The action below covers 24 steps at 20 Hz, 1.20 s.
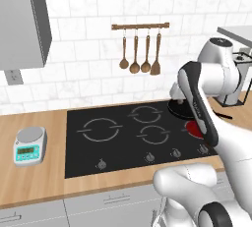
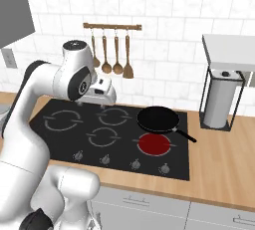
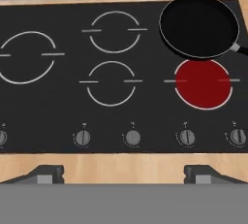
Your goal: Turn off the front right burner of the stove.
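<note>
The claw [image 3: 123, 172] was held high above the stove [image 2: 60, 142], over its middle part, and nothing was held between the fingers [image 3: 46, 173], which stood wide apart. No knob was touched by it.

The front right burner [image 3: 203, 83] was seen as a full red disc, so it was judged to be lit and the task not yet done. It lay to the right of the claw, near the front edge of the stove, and just behind it the black frying pan [image 3: 198, 25] was placed, its rim almost touching the red disc.

Along the front edge of the stove five small silver knobs were arranged in a row. The far right knob [image 3: 237, 136] and the one beside it [image 3: 187, 137] both stood near the lit burner, and which of them controls it could not be told. The wrong knob could therefore be turned, and another zone could be lit. The fingers could also slip from so small a knob, or the pan handle [image 2: 185, 135] could be pushed by the arm if the descent was made too far behind the row of knobs.
</note>
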Tool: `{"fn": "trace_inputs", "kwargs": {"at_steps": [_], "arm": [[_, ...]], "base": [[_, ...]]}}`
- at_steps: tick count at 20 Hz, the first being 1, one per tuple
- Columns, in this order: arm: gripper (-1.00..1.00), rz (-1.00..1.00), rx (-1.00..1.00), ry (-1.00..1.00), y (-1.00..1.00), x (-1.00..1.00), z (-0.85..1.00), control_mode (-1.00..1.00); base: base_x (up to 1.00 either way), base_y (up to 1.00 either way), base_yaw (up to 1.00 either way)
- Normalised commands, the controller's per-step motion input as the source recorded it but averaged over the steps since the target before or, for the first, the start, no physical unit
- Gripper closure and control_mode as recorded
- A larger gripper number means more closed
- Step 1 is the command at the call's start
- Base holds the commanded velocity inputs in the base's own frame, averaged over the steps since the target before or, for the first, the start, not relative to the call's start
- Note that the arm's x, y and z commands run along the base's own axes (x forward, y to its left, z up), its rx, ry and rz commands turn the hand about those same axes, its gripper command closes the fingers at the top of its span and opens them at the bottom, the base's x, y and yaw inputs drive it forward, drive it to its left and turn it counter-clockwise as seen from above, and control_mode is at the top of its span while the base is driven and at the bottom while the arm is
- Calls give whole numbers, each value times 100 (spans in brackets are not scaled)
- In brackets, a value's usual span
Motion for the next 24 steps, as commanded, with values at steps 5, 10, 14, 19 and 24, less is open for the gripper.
{"fn": "trace_inputs", "kwargs": {"at_steps": [5,10,14,19,24], "arm": [[-100,0,0,-2,-55,-16,-6,-100],[-100,15,0,-3,-65,-2,-15,-100],[-100,12,0,0,-79,-16,-30,-100],[-100,6,0,0,-70,-26,-50,-100],[-100,2,0,4,-55,-7,-58,-100]], "base": [[0,0,0],[0,0,0],[0,0,0],[0,0,0],[0,0,0]]}}
